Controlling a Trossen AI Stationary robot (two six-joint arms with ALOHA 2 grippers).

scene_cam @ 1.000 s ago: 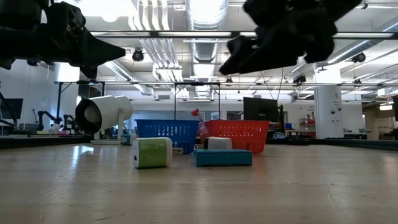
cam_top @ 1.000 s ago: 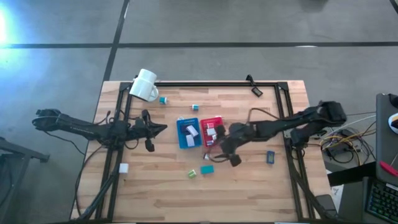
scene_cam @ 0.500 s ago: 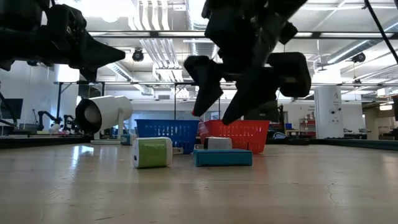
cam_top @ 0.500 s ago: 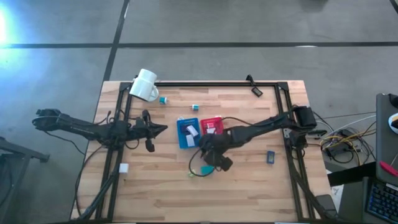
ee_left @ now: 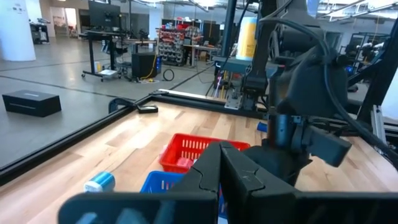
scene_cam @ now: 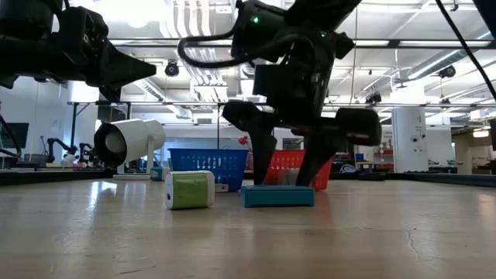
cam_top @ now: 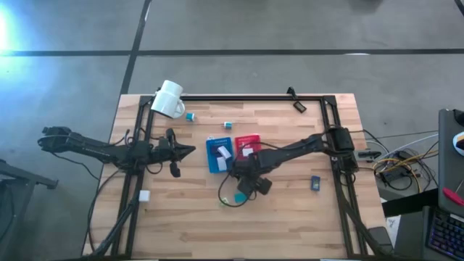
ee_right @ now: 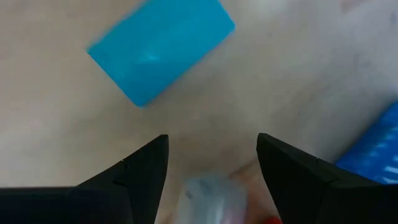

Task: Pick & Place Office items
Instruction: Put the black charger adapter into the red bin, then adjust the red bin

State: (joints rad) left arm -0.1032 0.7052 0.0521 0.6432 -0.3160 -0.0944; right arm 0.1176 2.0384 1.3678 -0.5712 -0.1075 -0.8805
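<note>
Right hand (scene_cam: 288,164) lowered to teal block (scene_cam: 277,196) | wooden table (cam_top: 290,217)

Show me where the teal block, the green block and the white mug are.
teal block (scene_cam: 277,197): low view, middle of its front face.
green block (scene_cam: 190,191): low view, centre of its green side.
white mug (cam_top: 170,98): high view, middle of its body.
</note>
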